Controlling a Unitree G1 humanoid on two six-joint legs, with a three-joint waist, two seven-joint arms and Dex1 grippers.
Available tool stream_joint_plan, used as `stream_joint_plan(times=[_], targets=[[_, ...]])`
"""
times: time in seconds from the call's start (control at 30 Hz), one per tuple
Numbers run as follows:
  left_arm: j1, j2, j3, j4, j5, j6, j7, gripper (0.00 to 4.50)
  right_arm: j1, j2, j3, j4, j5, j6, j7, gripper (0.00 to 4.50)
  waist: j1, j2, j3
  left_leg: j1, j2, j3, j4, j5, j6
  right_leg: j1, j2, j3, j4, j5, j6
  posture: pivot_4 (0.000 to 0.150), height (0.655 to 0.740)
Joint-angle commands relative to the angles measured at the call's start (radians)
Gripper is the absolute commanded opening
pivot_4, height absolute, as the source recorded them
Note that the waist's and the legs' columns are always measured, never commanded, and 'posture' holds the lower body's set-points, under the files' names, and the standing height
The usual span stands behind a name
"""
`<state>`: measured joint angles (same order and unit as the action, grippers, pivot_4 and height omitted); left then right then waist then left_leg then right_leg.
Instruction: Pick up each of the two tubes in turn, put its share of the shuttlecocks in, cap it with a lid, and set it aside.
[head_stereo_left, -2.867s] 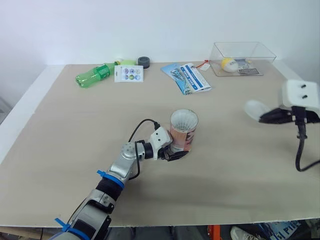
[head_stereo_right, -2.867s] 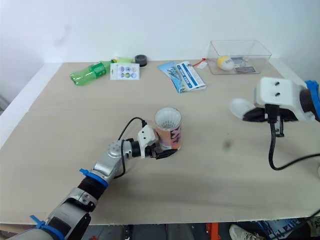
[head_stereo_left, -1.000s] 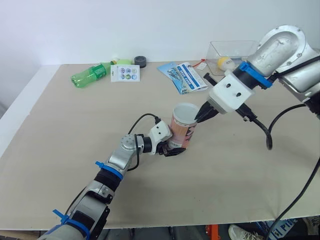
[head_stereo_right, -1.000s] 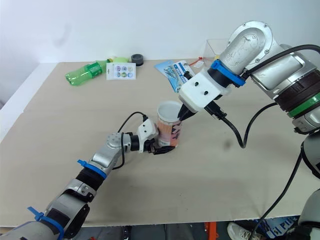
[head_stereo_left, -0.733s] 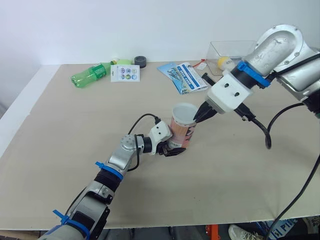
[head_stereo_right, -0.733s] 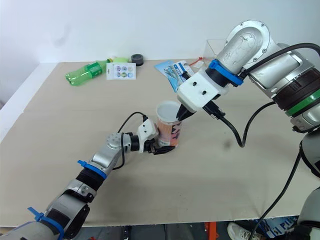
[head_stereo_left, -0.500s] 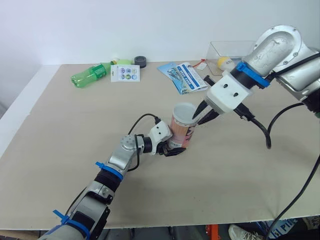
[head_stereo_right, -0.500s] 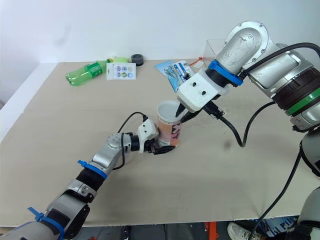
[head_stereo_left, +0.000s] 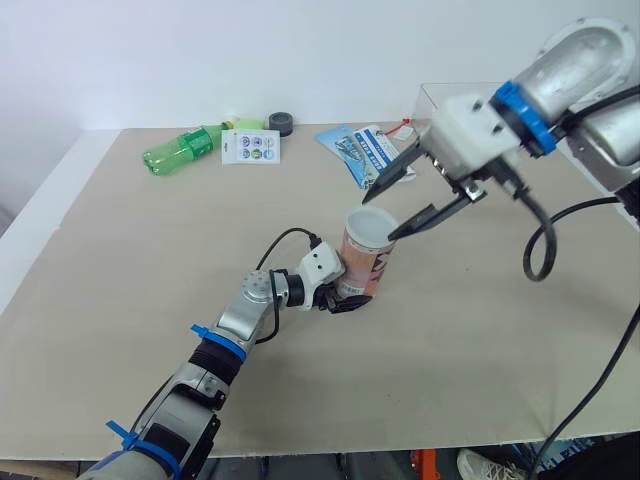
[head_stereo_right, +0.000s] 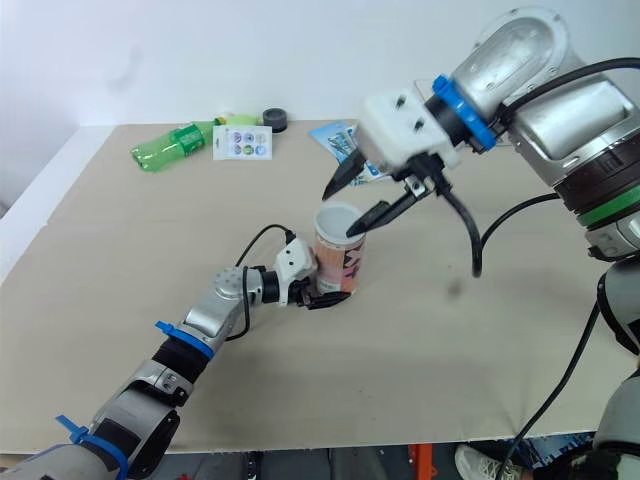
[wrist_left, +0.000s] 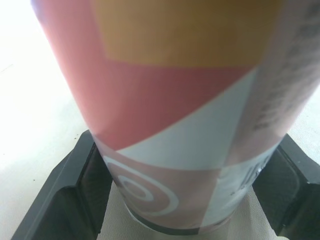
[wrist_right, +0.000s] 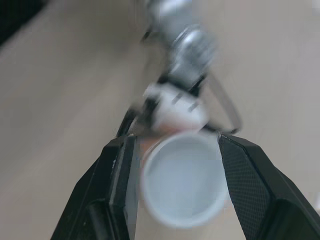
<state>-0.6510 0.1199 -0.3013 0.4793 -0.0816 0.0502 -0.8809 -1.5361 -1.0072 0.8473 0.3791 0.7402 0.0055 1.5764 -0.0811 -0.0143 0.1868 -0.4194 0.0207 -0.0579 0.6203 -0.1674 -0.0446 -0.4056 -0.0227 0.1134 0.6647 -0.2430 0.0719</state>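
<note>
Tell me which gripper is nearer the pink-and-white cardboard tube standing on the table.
Left. The left gripper has its jaws shut on the pink-and-white tube near its base; the right gripper hangs just above its top, jaws open, not touching.

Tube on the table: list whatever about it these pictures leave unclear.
- Contents: the tube's own wall and its white top hide the inside in both eye views.
- White top: the right wrist view looks straight down on it, so whether it is a fully seated lid cannot be told.
- Upper part: cut off by the left wrist view's edge; the left hand grips the base.
- Printed text: too small to read in the eye views.
</note>
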Motion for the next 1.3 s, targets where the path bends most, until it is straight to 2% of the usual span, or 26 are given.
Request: stream_joint_plan(times=[0.03,0.1,0.17,0.2,0.4,0.6,1.3], targets=[[0.032,0.021,0.001,0.037,0.019,0.034,0.004,3.62,0.073,0.059,-0.206,0.112,0.009,0.148,0.004,2.21,0.000,0.000,0.000,0.000,0.000,0.000,0.000,0.000,0.000,0.000,0.000,0.000,0.000,0.001,0.000,0.150,0.7400],[0.034,0.022,0.002,0.032,0.018,0.036,0.003,3.62,0.133,0.089,-0.282,0.130,-0.034,0.213,-0.069,1.57,0.000,-0.001,0.000,0.000,0.000,0.000,0.001,0.001,0.001,0.000,0.001,0.000,0.000,0.001,0.000,0.150,0.7400],[0.037,0.025,0.002,0.029,0.019,0.038,0.002,3.62,0.215,0.121,-0.364,0.093,-0.056,0.270,-0.168,0.46,0.000,-0.001,-0.001,0.000,0.000,0.000,0.001,0.001,0.001,0.000,0.001,0.000,0.001,0.002,0.001,0.150,0.7400],[0.038,0.027,0.002,0.027,0.020,0.038,0.002,3.62,0.250,0.132,-0.395,0.065,-0.071,0.287,-0.196,0.04,0.000,-0.001,-0.001,0.000,0.000,0.000,0.000,0.001,0.001,-0.001,0.001,0.000,0.001,0.003,0.003,0.150,0.7400],[0.046,0.030,0.000,0.016,0.020,0.046,0.002,3.62,0.414,0.171,-0.513,-0.123,-0.130,0.385,-0.251,0.04,0.000,0.000,0.000,-0.001,0.001,-0.001,-0.001,0.001,0.001,-0.001,0.002,0.000,0.001,0.003,0.005,0.150,0.7400],[0.048,0.032,-0.001,0.012,0.020,0.050,0.000,3.62,0.476,0.196,-0.565,-0.205,-0.170,0.448,-0.235,0.04,0.000,-0.001,-0.001,-0.001,0.001,-0.001,0.000,0.001,0.001,-0.001,0.003,0.000,0.001,0.003,0.005,0.150,0.7400],[0.062,0.035,0.004,-0.012,0.018,0.062,0.007,3.62,0.548,0.274,-0.568,-0.182,-0.378,0.433,-0.174,0.04,0.000,-0.001,-0.001,0.000,0.002,-0.002,0.000,0.001,0.001,0.000,0.004,0.000,0.001,0.003,0.005,0.150,0.7400]])
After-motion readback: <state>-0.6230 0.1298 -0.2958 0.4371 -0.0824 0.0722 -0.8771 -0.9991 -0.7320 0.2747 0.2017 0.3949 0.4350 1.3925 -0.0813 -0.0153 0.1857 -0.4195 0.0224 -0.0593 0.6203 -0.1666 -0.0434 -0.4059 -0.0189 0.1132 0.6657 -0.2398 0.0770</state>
